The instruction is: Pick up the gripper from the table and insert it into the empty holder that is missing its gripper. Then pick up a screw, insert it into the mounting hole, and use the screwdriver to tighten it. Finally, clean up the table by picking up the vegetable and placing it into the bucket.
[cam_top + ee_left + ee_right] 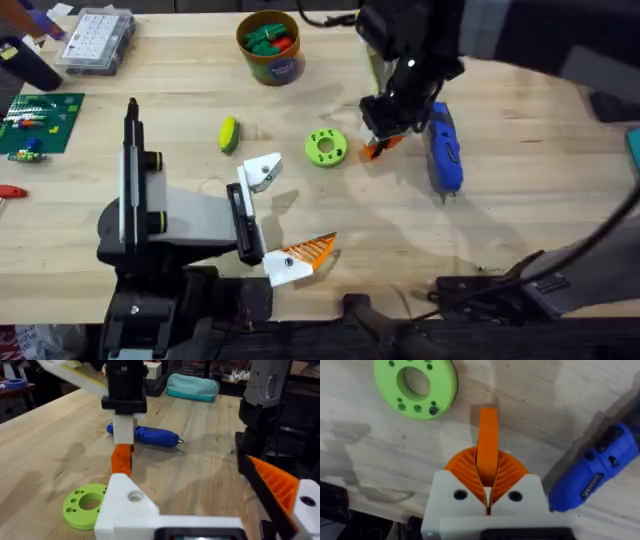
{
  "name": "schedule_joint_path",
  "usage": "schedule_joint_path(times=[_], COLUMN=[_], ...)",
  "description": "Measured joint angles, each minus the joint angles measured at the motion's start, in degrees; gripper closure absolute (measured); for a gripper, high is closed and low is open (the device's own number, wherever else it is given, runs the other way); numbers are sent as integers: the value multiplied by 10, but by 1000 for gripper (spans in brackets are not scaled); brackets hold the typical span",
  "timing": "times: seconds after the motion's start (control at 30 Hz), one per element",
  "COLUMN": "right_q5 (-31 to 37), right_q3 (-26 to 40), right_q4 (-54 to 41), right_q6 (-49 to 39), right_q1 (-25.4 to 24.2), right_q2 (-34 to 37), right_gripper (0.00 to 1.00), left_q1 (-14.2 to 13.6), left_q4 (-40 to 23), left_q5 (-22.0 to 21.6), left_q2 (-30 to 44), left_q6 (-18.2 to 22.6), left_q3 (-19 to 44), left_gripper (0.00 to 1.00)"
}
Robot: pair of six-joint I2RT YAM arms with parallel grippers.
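Observation:
My right gripper hangs just above the table, shut on a thin orange strip, which sticks out past my pads towards the wood. Beside it lie the blue screwdriver on the right and a lime-green disc on the left. My left gripper stands open near the front edge. Its far side is the bare white holder with a dark hole, and its near side carries an orange finger. The yellow-green vegetable lies left of the disc. The orange-brown bucket stands at the back.
A clear parts box and a green board sit at the far left. A teal pouch lies at the table's right end. The bucket holds green and red toys. Bare wood stretches between the disc and the holder.

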Motion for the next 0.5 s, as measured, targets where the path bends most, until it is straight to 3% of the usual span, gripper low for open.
schedule_joint_path(times=[0.5], right_q5=[0], right_q3=[42], right_q4=[-17], right_q6=[0], right_q1=[0], right_q2=[-89], right_gripper=[995], left_q1=[0], left_q4=[0], left_q5=[0], left_q2=[0], left_q6=[0], left_q3=[0], left_gripper=[10])
